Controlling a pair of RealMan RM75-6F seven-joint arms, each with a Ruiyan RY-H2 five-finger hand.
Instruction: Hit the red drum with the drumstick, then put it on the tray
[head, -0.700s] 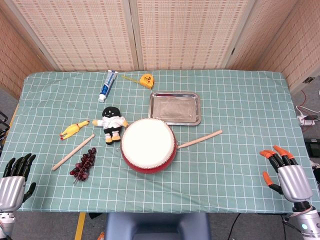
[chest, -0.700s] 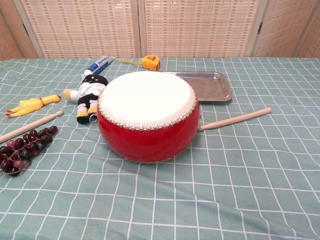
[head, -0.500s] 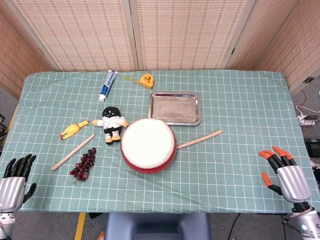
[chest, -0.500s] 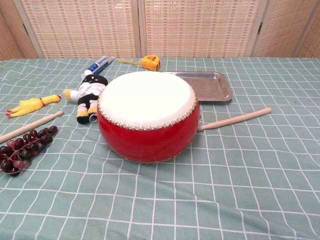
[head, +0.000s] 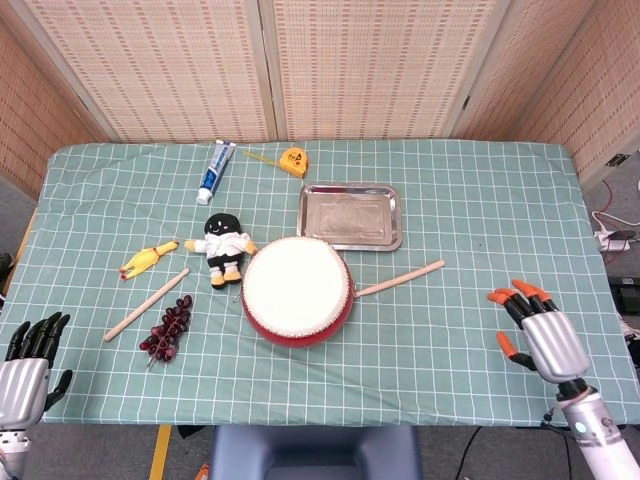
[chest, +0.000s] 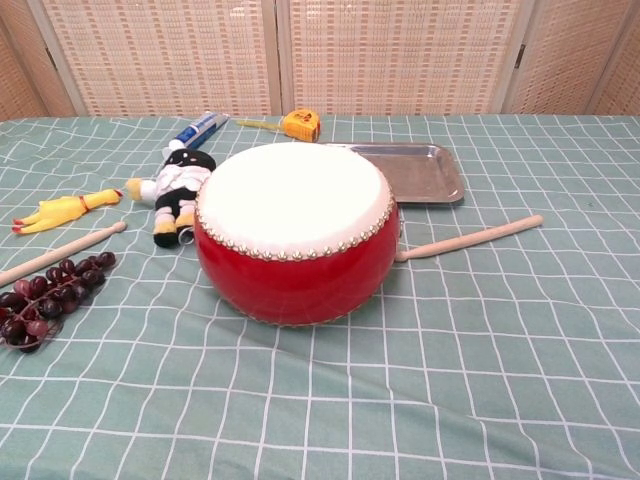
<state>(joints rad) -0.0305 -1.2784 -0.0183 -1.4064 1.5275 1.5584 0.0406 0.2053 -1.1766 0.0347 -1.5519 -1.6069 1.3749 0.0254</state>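
The red drum (head: 297, 291) with a white skin sits at the table's middle, large in the chest view (chest: 293, 232). One wooden drumstick (head: 400, 278) lies just right of it, also seen in the chest view (chest: 470, 238). A second drumstick (head: 146, 304) lies to its left (chest: 60, 248). The metal tray (head: 350, 215) rests behind the drum (chest: 415, 170). My right hand (head: 532, 333) hovers open near the front right edge, well right of the near drumstick. My left hand (head: 25, 363) is open at the front left corner. Neither hand shows in the chest view.
A black-and-white doll (head: 223, 247), a yellow rubber chicken (head: 148, 258) and dark grapes (head: 168, 329) lie left of the drum. A toothpaste tube (head: 215, 171) and yellow tape measure (head: 292, 160) sit at the back.
My right hand has moved left over the table. My left hand has stayed almost still at the corner. Nothing on the table moved.
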